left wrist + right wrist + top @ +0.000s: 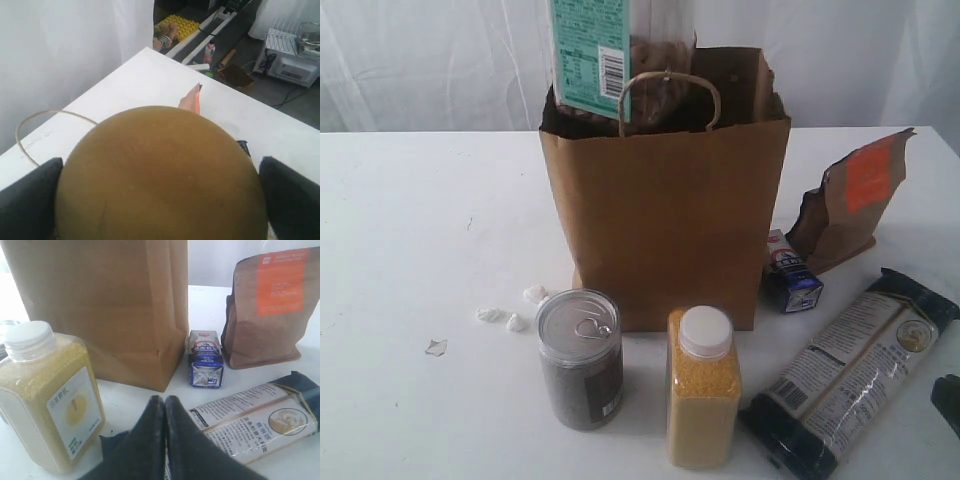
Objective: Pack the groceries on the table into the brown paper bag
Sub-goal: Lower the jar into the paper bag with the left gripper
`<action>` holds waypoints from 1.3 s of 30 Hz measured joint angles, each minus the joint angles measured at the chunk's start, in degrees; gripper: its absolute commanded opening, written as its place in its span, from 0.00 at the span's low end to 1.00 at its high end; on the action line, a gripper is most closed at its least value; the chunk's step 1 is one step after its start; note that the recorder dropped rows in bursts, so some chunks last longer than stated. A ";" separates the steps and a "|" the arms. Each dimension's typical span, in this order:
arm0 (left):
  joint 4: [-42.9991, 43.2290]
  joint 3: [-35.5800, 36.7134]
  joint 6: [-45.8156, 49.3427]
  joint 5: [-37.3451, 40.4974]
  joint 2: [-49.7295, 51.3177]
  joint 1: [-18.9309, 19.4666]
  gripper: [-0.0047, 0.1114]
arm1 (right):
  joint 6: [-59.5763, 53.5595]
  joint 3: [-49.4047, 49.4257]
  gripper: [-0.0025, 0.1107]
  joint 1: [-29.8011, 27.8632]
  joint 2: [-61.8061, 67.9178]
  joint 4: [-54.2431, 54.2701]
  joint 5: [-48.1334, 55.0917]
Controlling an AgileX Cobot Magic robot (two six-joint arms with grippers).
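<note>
The clear jar (pixel 610 60), teal-labelled, hangs upright with its base just inside the mouth of the brown paper bag (pixel 665 220). Its olive lid (pixel 160 175) fills the left wrist view, and my left gripper (pixel 160 200) is shut on it, one dark finger on each side. On the table (pixel 410 250) in front of the bag stand the silver can (pixel 580 355) and the yellow-grain bottle (pixel 703 400). To the bag's right are the blue-white carton (pixel 792 272), the brown pouch (pixel 850 200) and the long dark-blue packet (pixel 855 370). My right gripper (pixel 165 402) is shut and empty, low over the table between bottle (pixel 47 400) and packet (pixel 255 420).
Small white crumpled scraps (pixel 510 315) and a clear shard (pixel 436 347) lie on the table left of the can. A white curtain hangs behind the table. One bag handle loop (pixel 30 125) shows beside the lid. Beyond the far table edge is cluttered floor.
</note>
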 measured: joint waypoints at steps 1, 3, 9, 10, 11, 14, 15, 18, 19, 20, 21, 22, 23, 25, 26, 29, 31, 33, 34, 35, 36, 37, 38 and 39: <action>0.12 0.00 0.00 0.60 0.29 -0.18 0.04 | 0.00 0.00 0.02 0.00 0.00 0.00 0.00; 1.67 0.00 0.00 1.65 0.80 -0.59 0.04 | 0.00 0.00 0.02 0.00 0.00 0.00 0.00; 4.93 0.00 0.00 3.72 2.77 -3.09 0.04 | 0.00 0.00 0.02 0.00 0.00 0.00 0.00; 5.26 0.00 0.00 3.97 2.88 -3.38 0.04 | 0.00 0.00 0.02 0.00 0.00 0.00 0.00; 5.55 0.00 0.00 4.23 3.10 -3.61 0.04 | 0.00 0.00 0.02 0.00 0.00 0.00 0.00; 7.28 0.00 -0.57 4.89 3.56 -3.88 0.04 | 0.00 0.00 0.02 0.00 0.00 0.00 0.00; 7.95 0.00 -0.67 5.20 3.68 -3.88 0.04 | 0.00 0.00 0.02 0.00 0.00 0.00 0.00; 9.19 0.00 -0.90 6.54 4.47 -3.88 0.04 | 0.00 0.00 0.02 0.00 0.00 0.00 0.00; 9.35 0.00 -0.90 6.66 4.72 -3.88 0.04 | 0.00 0.00 0.02 0.00 0.00 0.00 0.00; 9.61 0.00 -1.00 6.93 4.95 -3.88 0.04 | 0.00 0.00 0.02 0.00 0.00 0.00 0.00; 9.74 0.00 -1.00 7.08 5.36 -3.88 0.04 | 0.00 0.00 0.02 0.00 0.00 0.00 0.00; 9.83 0.00 -1.38 7.37 5.57 -3.88 0.04 | 0.00 0.00 0.02 0.00 0.00 0.00 0.00; 9.83 0.00 -1.55 7.49 5.87 -3.88 0.04 | 0.00 0.00 0.02 0.00 0.00 0.00 0.00; 9.96 0.00 -1.81 7.85 6.31 -3.88 0.04 | 0.00 0.00 0.02 0.00 0.00 0.00 0.00; 10.09 0.00 -1.91 7.85 6.36 -3.88 0.04 | 0.00 0.00 0.02 0.00 0.00 0.00 0.00; 10.22 0.61 -1.91 7.85 6.49 -3.88 0.04 | 0.00 0.00 0.02 0.00 0.00 0.00 0.00; 10.22 1.82 -1.91 7.59 6.38 -3.88 0.04 | 0.00 0.00 0.02 0.00 0.00 0.00 0.00; 10.22 3.72 -1.91 7.20 6.38 -3.88 0.04 | 0.00 0.00 0.02 0.00 0.00 0.00 0.00; 10.34 4.47 -1.91 7.07 6.38 -3.88 0.04 | 0.00 0.00 0.02 0.00 0.00 0.00 0.00; 10.34 5.15 -1.80 6.84 6.38 -3.88 0.04 | 0.00 0.00 0.02 0.00 0.00 0.00 0.00; 10.34 6.06 -1.58 6.55 6.38 -3.88 0.04 | 0.00 0.00 0.02 0.00 0.00 0.00 0.00; 10.34 6.81 -1.46 5.94 6.38 -3.88 0.04 | 0.00 0.00 0.02 0.00 0.00 0.00 0.00; 10.46 7.43 -1.46 5.42 6.28 -3.88 0.04 | 0.00 0.00 0.02 0.00 0.00 0.00 0.00; 10.95 8.28 -1.46 4.72 6.27 -3.88 0.04 | 0.00 0.00 0.02 0.00 0.00 0.00 0.00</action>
